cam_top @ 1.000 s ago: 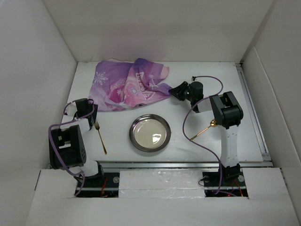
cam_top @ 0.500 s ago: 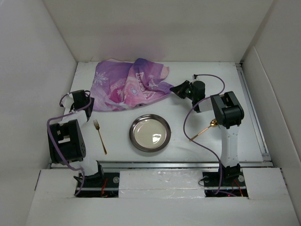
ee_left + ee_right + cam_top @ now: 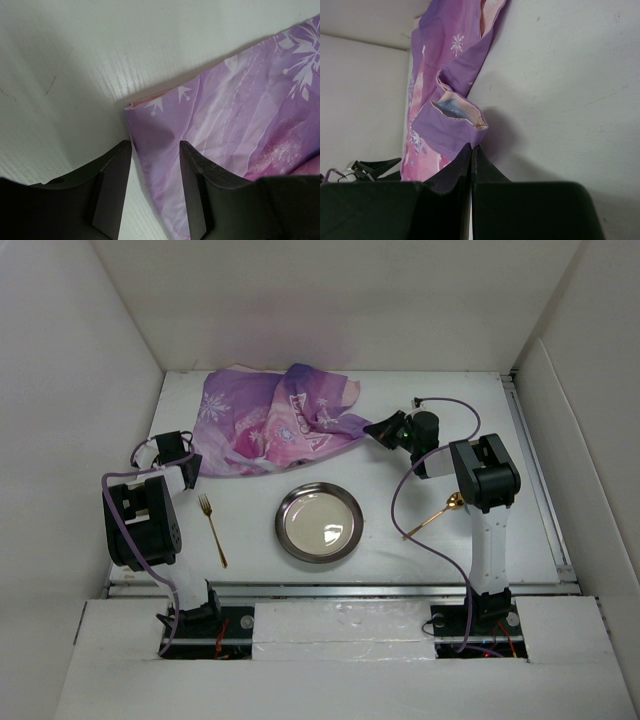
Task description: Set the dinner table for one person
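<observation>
A crumpled purple printed cloth mat (image 3: 270, 420) lies at the back of the white dinner table (image 3: 420, 390). My left gripper (image 3: 190, 462) is open at the mat's near left corner; in the left wrist view the corner (image 3: 165, 125) lies between the open gripper (image 3: 155, 145) jaws. My right gripper (image 3: 375, 430) is shut on the mat's right corner; in the right wrist view the gripper (image 3: 471, 146) pinches a folded purple edge (image 3: 455, 127). A round metal plate (image 3: 319, 522) sits at the centre front. A gold fork (image 3: 212, 530) lies left of it, a gold spoon (image 3: 432, 517) right of it.
White walls (image 3: 110, 360) enclose the table on three sides. A metal rail (image 3: 340, 590) runs along the near edge between the arm bases and the plate. The right arm's purple cable (image 3: 410, 530) hangs over the spoon's handle.
My left gripper has shifted a little at the mat's near left corner. The right gripper has just closed on the mat and barely shifted.
</observation>
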